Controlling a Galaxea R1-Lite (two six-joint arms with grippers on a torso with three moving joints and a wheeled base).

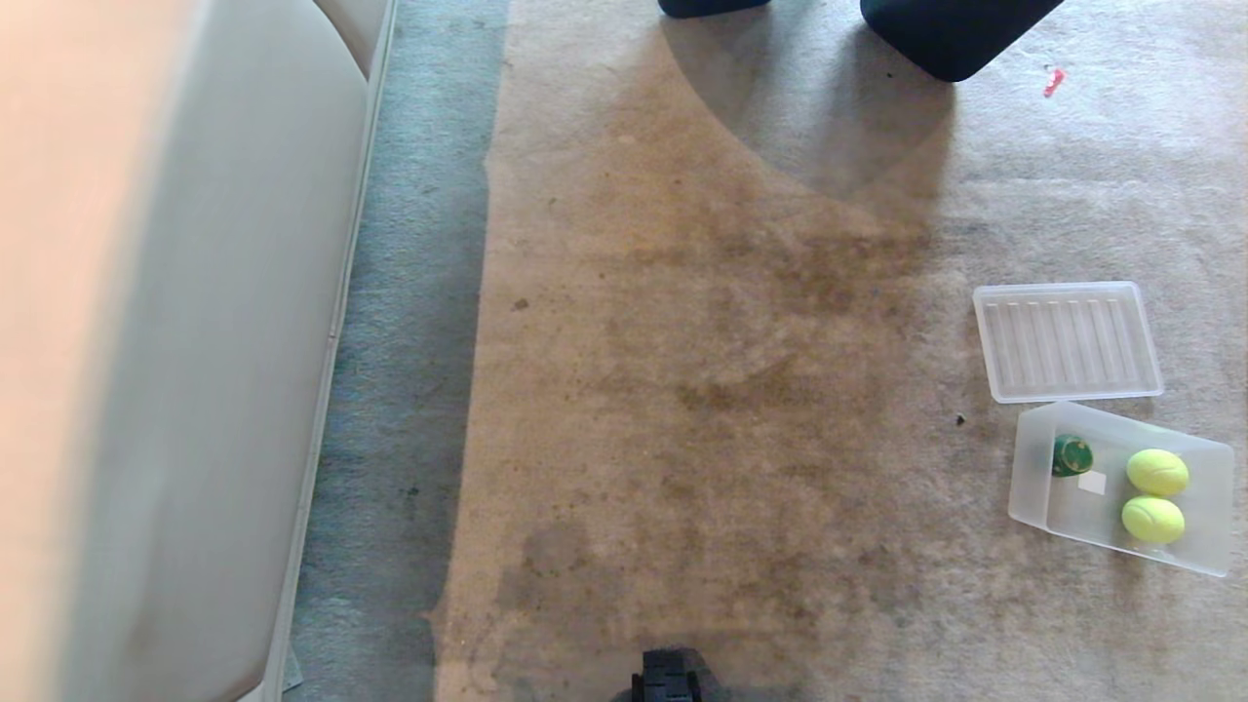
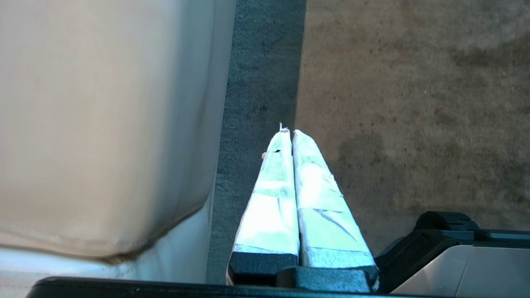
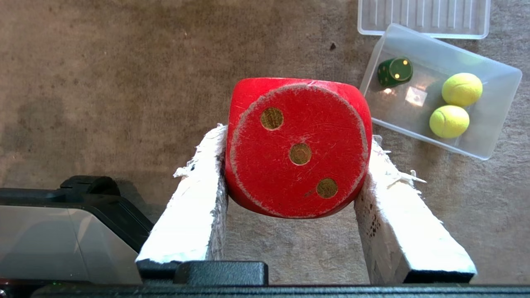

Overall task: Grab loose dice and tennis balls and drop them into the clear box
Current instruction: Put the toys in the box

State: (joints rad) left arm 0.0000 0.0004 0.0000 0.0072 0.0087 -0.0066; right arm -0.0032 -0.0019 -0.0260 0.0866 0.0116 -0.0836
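Stained carpet (image 1: 682, 370) beneath right pincer (image 3: 296, 145) pinching red die (image 3: 298, 149); left pincer (image 2: 290, 134) pressed together.

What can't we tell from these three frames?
- Yellow and tan dice: in no view.
- Red die: right gripper holds it, outside the head view.
- Green die in the clear box: pip count too small to read.
- Dark objects: cut off by the head view's top edge.

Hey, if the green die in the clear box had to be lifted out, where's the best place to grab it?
Probably from above, fingers on two opposite flat sides of the green die. It sits near one corner of the clear box, so a low side approach would likely hit the wall.
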